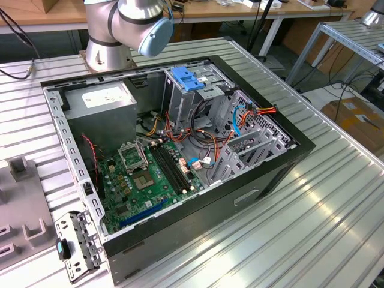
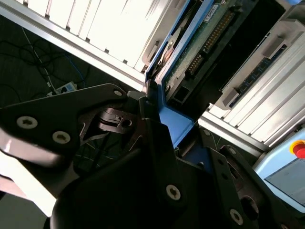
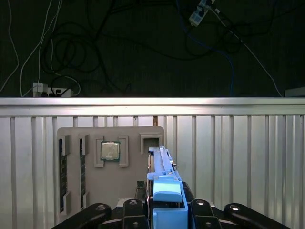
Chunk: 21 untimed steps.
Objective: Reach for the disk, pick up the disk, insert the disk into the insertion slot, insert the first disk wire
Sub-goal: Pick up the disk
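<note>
Gripper [image 3: 164, 192] jaws clamp both sides of the disk [image 3: 161, 162], which stands on edge between them.

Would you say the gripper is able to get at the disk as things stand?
Probably yes: in the first wrist view the disk stands on edge over the grey holder, right at the gripper, with nothing between them.

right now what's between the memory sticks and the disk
A square processor chip sits between memory sticks and disk, in the first wrist view.
</note>
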Motion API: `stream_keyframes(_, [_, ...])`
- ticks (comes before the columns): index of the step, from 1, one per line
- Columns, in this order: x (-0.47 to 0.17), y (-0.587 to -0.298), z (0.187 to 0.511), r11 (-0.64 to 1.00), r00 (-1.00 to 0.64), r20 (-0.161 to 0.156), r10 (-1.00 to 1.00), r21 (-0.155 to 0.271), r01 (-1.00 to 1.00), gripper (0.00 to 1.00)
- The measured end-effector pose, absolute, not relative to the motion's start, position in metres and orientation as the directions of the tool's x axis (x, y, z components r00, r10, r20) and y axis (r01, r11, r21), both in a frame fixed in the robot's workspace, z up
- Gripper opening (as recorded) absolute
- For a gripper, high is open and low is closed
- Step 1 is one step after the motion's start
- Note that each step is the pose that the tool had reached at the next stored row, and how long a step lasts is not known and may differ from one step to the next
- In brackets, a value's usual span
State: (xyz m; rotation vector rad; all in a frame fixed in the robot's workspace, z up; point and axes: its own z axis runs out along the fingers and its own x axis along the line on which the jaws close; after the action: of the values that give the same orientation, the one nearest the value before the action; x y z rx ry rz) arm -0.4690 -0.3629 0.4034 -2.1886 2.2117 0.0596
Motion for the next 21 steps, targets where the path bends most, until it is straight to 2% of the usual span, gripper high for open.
stream_keyframes(8, [-0.469,-0.363,0.405,0.010,-0.011,-0.048,-0.999,0.007,-1.000,0.37])
stream_keyframes(21, [-0.469,-0.363,0.429,0.010,-0.011,-0.048,-0.999,0.006,-1.000,0.37])
